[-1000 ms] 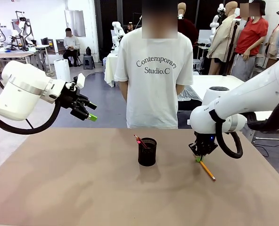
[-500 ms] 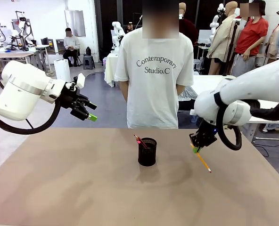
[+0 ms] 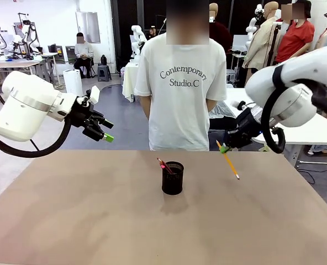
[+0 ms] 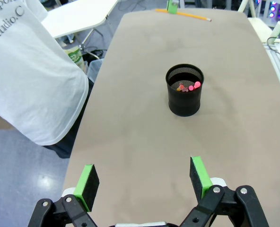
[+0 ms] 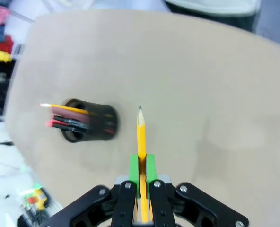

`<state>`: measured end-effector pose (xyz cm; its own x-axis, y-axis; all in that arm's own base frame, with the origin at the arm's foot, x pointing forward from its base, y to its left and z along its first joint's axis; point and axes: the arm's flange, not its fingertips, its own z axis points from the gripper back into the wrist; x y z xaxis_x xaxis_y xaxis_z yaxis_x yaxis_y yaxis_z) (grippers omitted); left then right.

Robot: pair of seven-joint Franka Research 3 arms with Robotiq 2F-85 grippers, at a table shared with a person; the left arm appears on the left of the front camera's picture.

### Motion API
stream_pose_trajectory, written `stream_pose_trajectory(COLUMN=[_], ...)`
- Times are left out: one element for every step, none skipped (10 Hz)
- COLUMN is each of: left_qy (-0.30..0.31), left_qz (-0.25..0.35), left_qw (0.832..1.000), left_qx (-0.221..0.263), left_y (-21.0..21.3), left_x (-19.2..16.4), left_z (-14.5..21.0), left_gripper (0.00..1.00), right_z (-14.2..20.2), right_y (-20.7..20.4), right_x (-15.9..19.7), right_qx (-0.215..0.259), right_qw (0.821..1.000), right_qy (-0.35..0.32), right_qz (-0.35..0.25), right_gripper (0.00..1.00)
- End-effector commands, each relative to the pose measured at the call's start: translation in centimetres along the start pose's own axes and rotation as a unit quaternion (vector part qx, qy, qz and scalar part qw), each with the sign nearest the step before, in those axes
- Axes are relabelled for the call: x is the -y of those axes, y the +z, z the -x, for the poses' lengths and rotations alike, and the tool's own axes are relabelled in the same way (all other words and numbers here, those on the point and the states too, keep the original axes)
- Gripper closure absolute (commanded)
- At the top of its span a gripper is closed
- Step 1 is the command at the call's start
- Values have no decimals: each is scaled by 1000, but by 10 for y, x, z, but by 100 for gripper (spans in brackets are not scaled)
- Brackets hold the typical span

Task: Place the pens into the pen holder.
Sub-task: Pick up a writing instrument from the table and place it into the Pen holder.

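**Op A:** Right tool (image 3: 225, 148) has its green pads pressed on the yellow pencil (image 3: 228, 160), up off the worktop (image 3: 86, 221). I have it to the right of the pen holder (image 3: 172, 178), eraser end slanting down and away from the cup. Left tool (image 3: 100, 130) is spread with nothing between its fingers, hanging above the worktop's far left edge.

**Op B:** Where on the shaft is the grip?

**Op A:** Nearer the sharpened end, judging from the right wrist camera; most of the shaft sticks out past the pads. That is my first worry: a long free end can pivot in the pinch as I swing across.

**Op B:** And at the cup?

**Op A:** Narrow mouth, already occupied. If the eraser end arrives slanted it could hit the rim or the sticks inside, and the light mesh cup might tip or slide. Releasing too high risks a bounce out.

**Op B:** Count?

**Op A:** One holder. One pencil in the tool. In the cup I make out at least four pens (image 4: 187, 87), pinkish ends showing; blur in the wrist view prevents certainty. Two tools, one person behind the worktop.
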<state>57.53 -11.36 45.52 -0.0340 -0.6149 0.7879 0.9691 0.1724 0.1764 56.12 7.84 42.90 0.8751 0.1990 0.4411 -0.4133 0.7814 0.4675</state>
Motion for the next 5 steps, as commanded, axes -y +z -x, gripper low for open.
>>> stream_pose_trajectory(left_qy=[-4, -4, -4, -4, -4], left_qz=[0, 0, 0, 0, 0], left_qw=[1000, 1000, 1000, 1000, 1000], left_qx=[-2, -2, -2, -2, -2], left_y=[1, 1, 1, 1, 1], left_x=[-2, -2, -2, -2, -2], left_z=[-1, -1, -1, -1, -1], left_gripper=[0, 0, 0, 0, 0], right_z=[12, 14, 18, 18, 19], right_y=[12, 17, 23, 28, 33], right_x=[6, 2, -1, -1, 0], right_qx=[26, 41, 58, 70, 87], right_qw=[992, 984, 967, 952, 935], right_qy=[76, 106, 168, 210, 243], right_qz=[-102, -139, -182, -212, -243], right_gripper=[100, 100, 100, 100, 100])
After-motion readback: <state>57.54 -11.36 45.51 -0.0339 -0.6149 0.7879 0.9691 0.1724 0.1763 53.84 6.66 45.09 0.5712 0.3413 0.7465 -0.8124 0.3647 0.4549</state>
